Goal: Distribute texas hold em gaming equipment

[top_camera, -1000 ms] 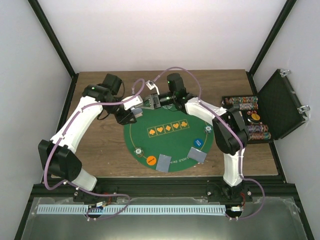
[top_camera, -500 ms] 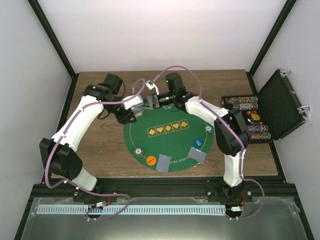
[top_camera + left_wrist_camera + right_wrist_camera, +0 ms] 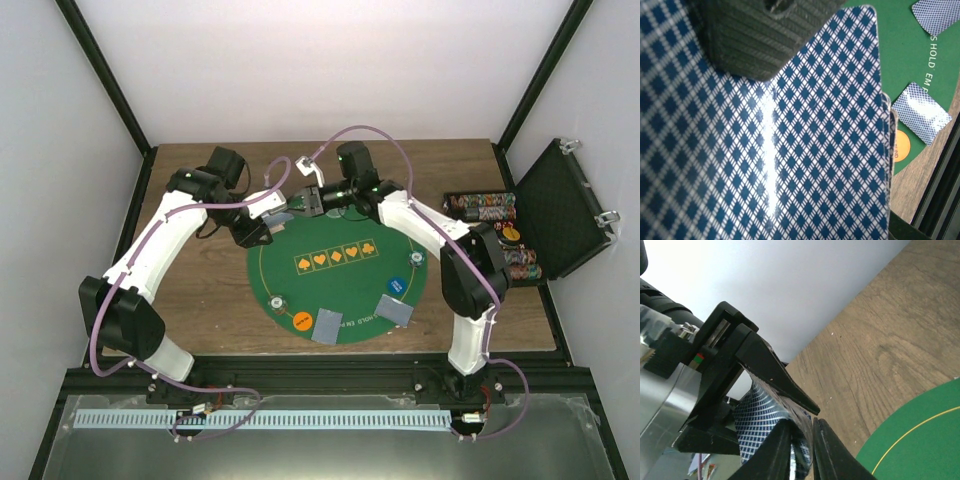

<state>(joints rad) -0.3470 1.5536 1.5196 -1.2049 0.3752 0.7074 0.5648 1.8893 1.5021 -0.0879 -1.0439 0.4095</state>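
A: Item: deck. Location?
B: Mat's eleven o'clock edge, clamped in left claw
A: Change?
B: Right claw just pinched shut on top card; next deal likely ready

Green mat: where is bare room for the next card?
Free: the mat centre, between the suit marks and the two card piles; bare wood left of it. Crowded: the far rim, where the left gripper and right gripper meet at the deck.

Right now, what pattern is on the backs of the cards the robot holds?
The cards have a blue-and-white diamond check. The left wrist view shows it best.
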